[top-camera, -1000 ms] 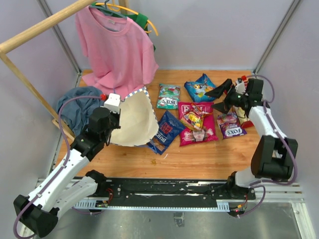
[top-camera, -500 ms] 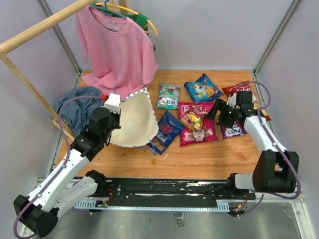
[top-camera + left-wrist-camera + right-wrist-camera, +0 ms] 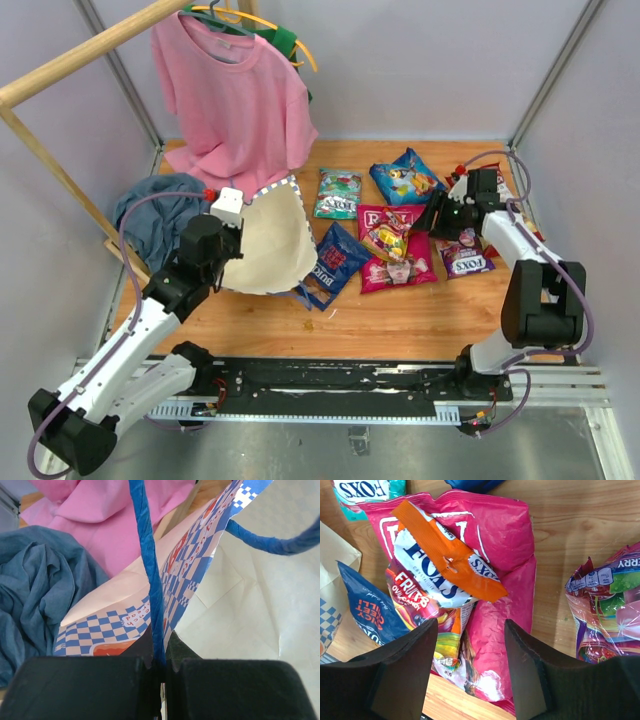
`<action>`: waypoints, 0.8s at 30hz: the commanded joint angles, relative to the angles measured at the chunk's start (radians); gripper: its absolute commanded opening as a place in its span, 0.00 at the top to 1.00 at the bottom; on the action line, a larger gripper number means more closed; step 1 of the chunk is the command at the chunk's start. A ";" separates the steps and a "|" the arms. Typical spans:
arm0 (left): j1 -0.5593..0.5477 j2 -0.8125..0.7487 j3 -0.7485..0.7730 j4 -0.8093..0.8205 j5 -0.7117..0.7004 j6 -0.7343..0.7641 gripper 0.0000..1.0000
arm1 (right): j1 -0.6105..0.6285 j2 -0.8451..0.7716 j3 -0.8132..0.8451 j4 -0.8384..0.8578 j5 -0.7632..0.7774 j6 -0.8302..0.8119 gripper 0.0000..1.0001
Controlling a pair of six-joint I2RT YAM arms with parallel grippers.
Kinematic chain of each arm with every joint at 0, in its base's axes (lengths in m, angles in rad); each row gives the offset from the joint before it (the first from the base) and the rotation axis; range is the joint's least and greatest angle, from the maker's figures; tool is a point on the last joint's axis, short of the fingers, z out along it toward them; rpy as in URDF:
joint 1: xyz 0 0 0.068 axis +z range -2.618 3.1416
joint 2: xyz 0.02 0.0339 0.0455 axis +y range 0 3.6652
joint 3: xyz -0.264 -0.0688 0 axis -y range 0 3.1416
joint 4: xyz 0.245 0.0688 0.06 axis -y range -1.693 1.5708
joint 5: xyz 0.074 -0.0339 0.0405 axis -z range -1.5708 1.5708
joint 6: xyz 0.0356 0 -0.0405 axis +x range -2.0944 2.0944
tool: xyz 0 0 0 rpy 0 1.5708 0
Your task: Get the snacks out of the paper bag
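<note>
Blue-grey cloth (image 3: 150, 215): heaped at the table's (image 3: 400, 320) left edge, just beside the bag.
Left gripper (image 3: 160, 669): pressed together on the blue cord handle (image 3: 150, 580).
Paper bag (image 3: 268, 240): on the table's left half, white inside turned up, checkered rim toward the far edge, long axis roughly near to far.
Snacks (image 3: 405, 178): out of the bag, spread over the middle and right of the table.
Pink-red bag (image 3: 400, 270): long axis near to far, multicoloured packet (image 3: 385, 238) on top.
Right gripper (image 3: 470, 627): spread, nothing between the fingers, above the pink-red bag.
Purple packet (image 3: 465, 258): near the right edge.
</note>
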 commanded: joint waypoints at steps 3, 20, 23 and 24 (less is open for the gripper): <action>0.009 -0.027 0.073 -0.017 0.008 0.017 0.99 | 0.005 0.044 0.009 0.040 -0.016 -0.023 0.46; 0.009 -0.268 0.100 0.130 0.235 0.302 1.00 | 0.042 0.151 0.021 0.173 -0.120 0.028 0.61; 0.009 -0.224 0.138 0.103 0.140 0.263 1.00 | 0.044 0.161 0.020 0.197 -0.133 0.035 0.61; 0.009 -0.198 0.168 0.082 0.099 0.230 0.99 | 0.045 0.163 0.020 0.207 -0.138 0.037 0.61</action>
